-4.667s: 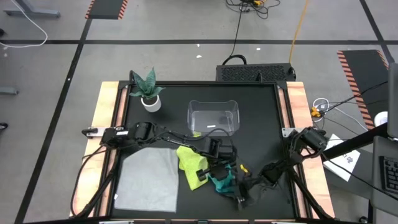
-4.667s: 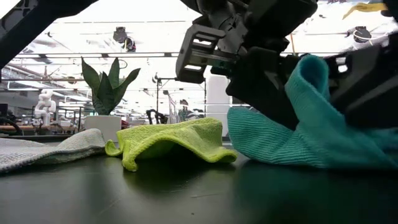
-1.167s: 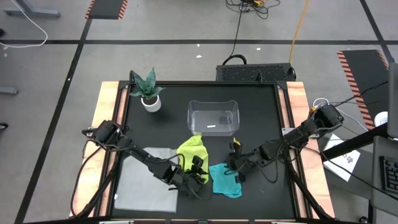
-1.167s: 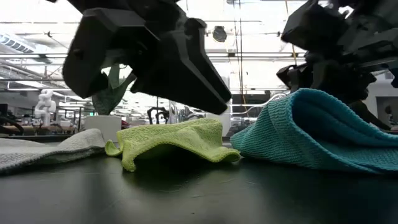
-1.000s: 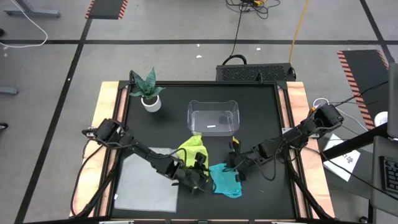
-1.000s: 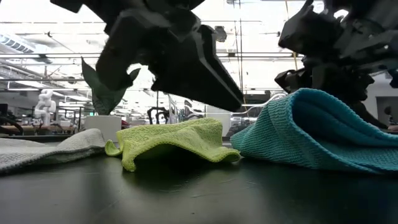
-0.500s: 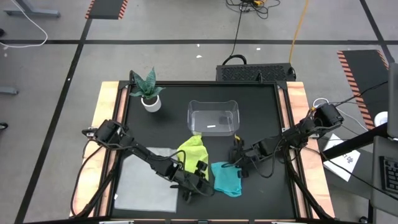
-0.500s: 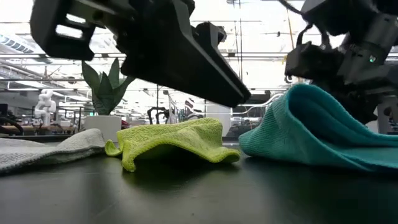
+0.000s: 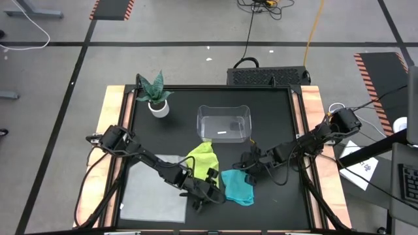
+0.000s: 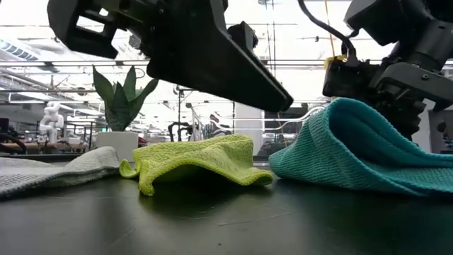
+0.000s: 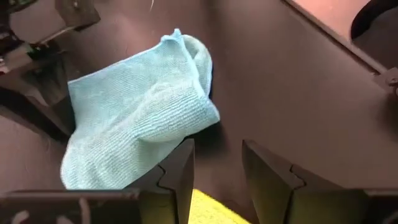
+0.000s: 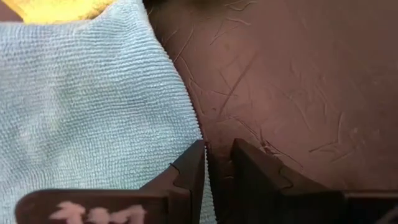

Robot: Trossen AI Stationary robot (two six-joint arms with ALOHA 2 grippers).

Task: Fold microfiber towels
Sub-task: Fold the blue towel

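Note:
Three towels lie on the black table. The grey towel is spread flat at the near left. The yellow-green towel lies bunched in the middle. The teal towel sits right of it, humped up. My left gripper hangs open above the yellow-green towel's near end, with nothing between its fingers and the teal towel ahead of it. My right gripper is open at the teal towel's far right edge. My right gripper is at the teal towel's edge, slanting down from the table's right side. Whether any of the cloth, one layer or several, is between its two fingers, I cannot tell. That side of the towel stands raised in a hump; the rest lies on the table.
A clear plastic bin stands behind the towels at the table's middle. A potted plant stands at the far left corner. Bare black table lies right of the teal towel and along the near edge.
My right gripper has sunk a little toward the teal towel and rolled at the wrist; the towel's raised hump has shifted with it. My left gripper has turned in place above the yellow-green towel.

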